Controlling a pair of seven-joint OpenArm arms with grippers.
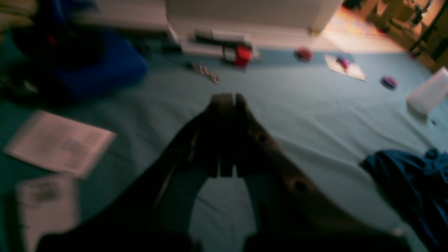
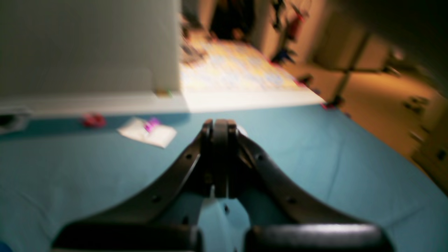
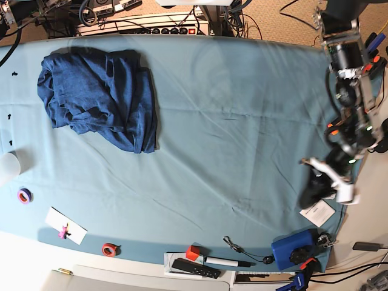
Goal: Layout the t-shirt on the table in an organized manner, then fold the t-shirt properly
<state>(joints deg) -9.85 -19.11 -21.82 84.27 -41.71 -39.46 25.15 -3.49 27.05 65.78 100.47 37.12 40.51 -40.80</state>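
In the base view, at the far left edge of the table (image 3: 242, 121), a white cup (image 3: 7, 167) stands beside a purple ring of tape (image 3: 24, 196). Just above them the t-shirt (image 3: 100, 97) lies in a rumpled heap near the upper left corner, its heathered navy fabric bunched into soft folds with one lobe hanging toward the middle; it touches neither arm. The table's cover is a smooth, light teal cloth marked by shallow diagonal creases. Along the lower border sit a white paper slip (image 3: 65, 225) carrying a small pink object, a red tape ring (image 3: 110, 249), a small red cube (image 3: 193, 253), a flat black bar (image 3: 189, 267) and a white marker (image 3: 225, 262). Further right a boxy blue device (image 3: 292, 248) rests by the lower right corner, with a white sheet (image 3: 318, 212) just above it.

The left gripper (image 3: 316, 189) hangs over that right edge, well apart from the shirt. In the left wrist view the left gripper (image 1: 225, 105) shows dark curved fingers pressed together at the tips with nothing between them, above bare teal cloth; a dark blue corner of the shirt (image 1: 413, 185) shows at lower right, though the picture is blurred.

The right gripper (image 2: 220, 129), seen only in the right wrist view, has glossy black curved fingers meeting at the tips, likewise holding nothing, over plain teal cloth
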